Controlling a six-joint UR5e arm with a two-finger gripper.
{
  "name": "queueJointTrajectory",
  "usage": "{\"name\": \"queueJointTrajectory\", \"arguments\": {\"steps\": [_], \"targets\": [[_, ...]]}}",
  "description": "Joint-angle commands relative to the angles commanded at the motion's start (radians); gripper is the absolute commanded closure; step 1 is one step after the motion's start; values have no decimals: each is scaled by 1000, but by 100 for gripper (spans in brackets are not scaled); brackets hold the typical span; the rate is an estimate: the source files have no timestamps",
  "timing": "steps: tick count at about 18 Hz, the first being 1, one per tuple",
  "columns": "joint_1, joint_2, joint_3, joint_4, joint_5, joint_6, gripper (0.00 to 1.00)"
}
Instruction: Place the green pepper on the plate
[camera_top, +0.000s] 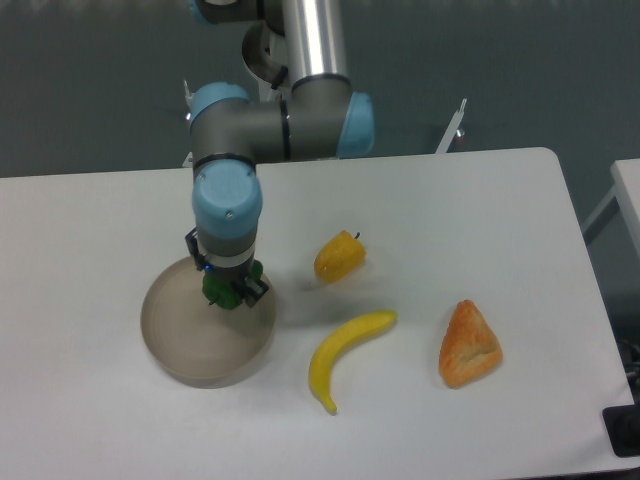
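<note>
The green pepper (222, 293) is held in my gripper (228, 292), which is shut on it. Both hang over the right half of the round beige-grey plate (185, 335) at the table's left. The arm's wrist hides most of the pepper from above; only its dark-green lower part shows. Whether the pepper touches the plate I cannot tell.
A yellow-orange pepper (339, 257) lies right of the plate. In front of it a banana (343, 352) lies on the table, and an orange wedge-shaped piece (469, 345) sits further right. The arm's base stands behind the table's back edge.
</note>
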Motion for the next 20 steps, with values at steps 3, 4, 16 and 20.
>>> {"name": "queueJointTrajectory", "arguments": {"steps": [3,4,16,20], "targets": [[0,4,0,39,0,0,0],[0,7,0,46,0,3,0],[248,124,48,5,2,260,0],[311,153,35,4,0,413,0]]}}
